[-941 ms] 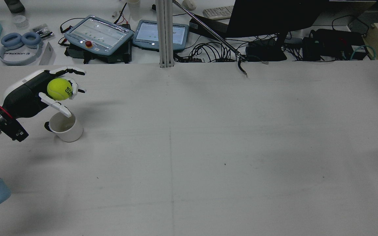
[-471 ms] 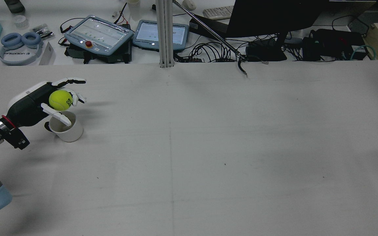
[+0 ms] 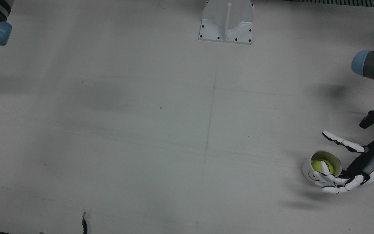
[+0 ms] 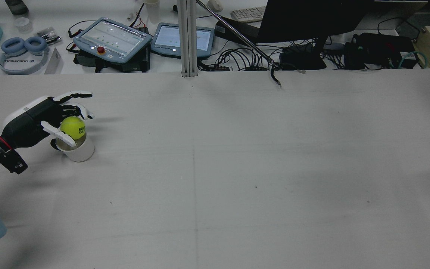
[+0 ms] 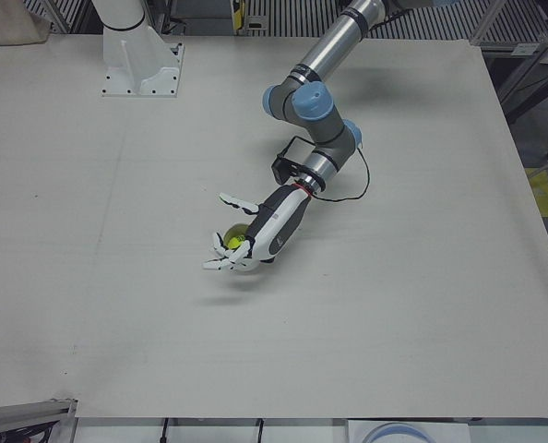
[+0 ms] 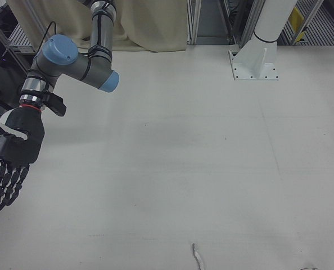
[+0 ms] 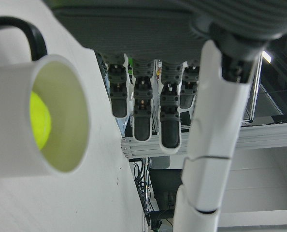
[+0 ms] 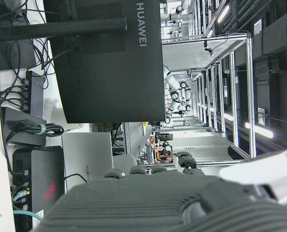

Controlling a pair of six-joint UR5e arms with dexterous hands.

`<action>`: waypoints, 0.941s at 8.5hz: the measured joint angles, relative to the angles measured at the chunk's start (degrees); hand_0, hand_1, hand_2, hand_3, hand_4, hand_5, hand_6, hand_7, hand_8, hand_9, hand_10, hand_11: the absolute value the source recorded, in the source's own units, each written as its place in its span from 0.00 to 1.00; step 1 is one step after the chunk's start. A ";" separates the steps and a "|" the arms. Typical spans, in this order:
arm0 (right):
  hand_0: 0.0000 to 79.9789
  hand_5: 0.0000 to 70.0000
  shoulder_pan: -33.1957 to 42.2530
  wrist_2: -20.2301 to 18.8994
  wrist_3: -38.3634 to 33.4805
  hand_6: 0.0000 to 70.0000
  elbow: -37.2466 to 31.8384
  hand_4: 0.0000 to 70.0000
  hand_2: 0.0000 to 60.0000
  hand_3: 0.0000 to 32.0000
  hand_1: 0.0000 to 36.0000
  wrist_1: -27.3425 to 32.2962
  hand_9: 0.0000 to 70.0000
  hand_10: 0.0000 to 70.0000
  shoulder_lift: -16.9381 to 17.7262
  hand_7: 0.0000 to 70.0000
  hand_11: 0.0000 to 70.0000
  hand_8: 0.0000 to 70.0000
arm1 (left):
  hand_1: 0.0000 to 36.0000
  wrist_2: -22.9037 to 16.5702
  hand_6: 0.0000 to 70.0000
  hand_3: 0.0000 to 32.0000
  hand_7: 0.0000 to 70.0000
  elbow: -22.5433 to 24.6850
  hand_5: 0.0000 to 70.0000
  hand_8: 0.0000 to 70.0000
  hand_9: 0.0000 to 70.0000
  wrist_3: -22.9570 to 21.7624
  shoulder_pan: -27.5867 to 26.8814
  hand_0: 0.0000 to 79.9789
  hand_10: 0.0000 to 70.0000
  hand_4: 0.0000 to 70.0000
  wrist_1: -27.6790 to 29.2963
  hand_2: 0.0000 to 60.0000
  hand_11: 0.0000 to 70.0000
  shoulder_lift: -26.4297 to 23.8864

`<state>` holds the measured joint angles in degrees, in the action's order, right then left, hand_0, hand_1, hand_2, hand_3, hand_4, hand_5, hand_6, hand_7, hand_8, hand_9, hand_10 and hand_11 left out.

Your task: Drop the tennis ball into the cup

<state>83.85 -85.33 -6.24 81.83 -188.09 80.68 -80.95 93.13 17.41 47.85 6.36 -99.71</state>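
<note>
In the rear view the left hand [image 4: 37, 119] is at the far left of the table [image 4: 237, 168], its fingers [image 4: 74, 95] spread and holding nothing. Just below the fingertips stands the white cup [image 4: 77, 149], with the tennis ball [image 4: 73, 127] in its mouth; from behind, much of the ball shows above the rim, while from above and from the hand's own camera it lies inside the cup. The likely trouble is the thumb, which reaches across the near rim: if the hand pulls back low or sideways it could catch the rim and tip the cup, spilling the ball. A straight lift looks safer. The cup holds only the ball. Further right the table is bare. The right hand [image 6: 10, 152] hangs off to the side, fingers straight and close together, empty.
</note>
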 measured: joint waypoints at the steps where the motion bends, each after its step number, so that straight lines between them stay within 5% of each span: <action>1: 0.00 0.00 0.00 -0.01 0.00 0.00 0.00 0.00 0.00 0.00 0.00 0.00 0.00 0.00 0.00 0.00 0.00 0.00 | 0.72 0.00 0.84 0.00 0.55 0.18 0.33 0.56 0.40 -0.03 0.02 1.00 0.24 0.22 0.27 0.00 0.38 0.36; 2: 0.00 0.00 0.00 -0.01 0.00 0.00 0.00 0.00 0.00 0.00 0.00 0.00 0.00 0.00 0.02 0.00 0.00 0.00 | 0.70 -0.03 0.69 0.00 0.49 0.52 0.30 0.50 0.35 -0.17 0.03 0.98 0.23 0.22 0.37 0.00 0.37 0.48; 4: 0.00 0.00 0.00 -0.01 0.00 0.00 0.00 0.00 0.00 0.00 0.00 0.00 0.00 0.00 0.02 0.00 0.00 0.00 | 0.68 -0.30 0.65 0.00 0.44 3.95 0.29 0.48 0.32 -1.33 1.03 0.94 0.23 0.25 -2.32 0.00 0.36 0.43; 6: 0.00 0.00 0.00 0.02 0.00 0.00 0.00 0.00 0.00 0.00 0.00 0.00 0.00 0.00 0.01 0.00 0.00 0.00 | 0.59 -2.06 0.86 0.00 0.44 7.95 0.31 0.53 0.33 -2.34 7.24 0.86 0.24 0.27 -7.36 0.00 0.38 -0.27; 8: 0.00 0.00 0.00 0.04 0.00 0.00 0.00 0.00 0.00 0.00 0.00 0.00 0.00 0.00 0.02 0.00 0.00 0.00 | 0.60 -5.52 0.65 0.00 0.46 10.07 0.28 0.49 0.33 -2.59 15.66 0.86 0.24 0.28 -9.80 0.00 0.37 -1.41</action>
<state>83.85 -85.29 -6.24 81.82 -188.09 80.71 -86.47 103.19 14.82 63.50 -3.45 -101.12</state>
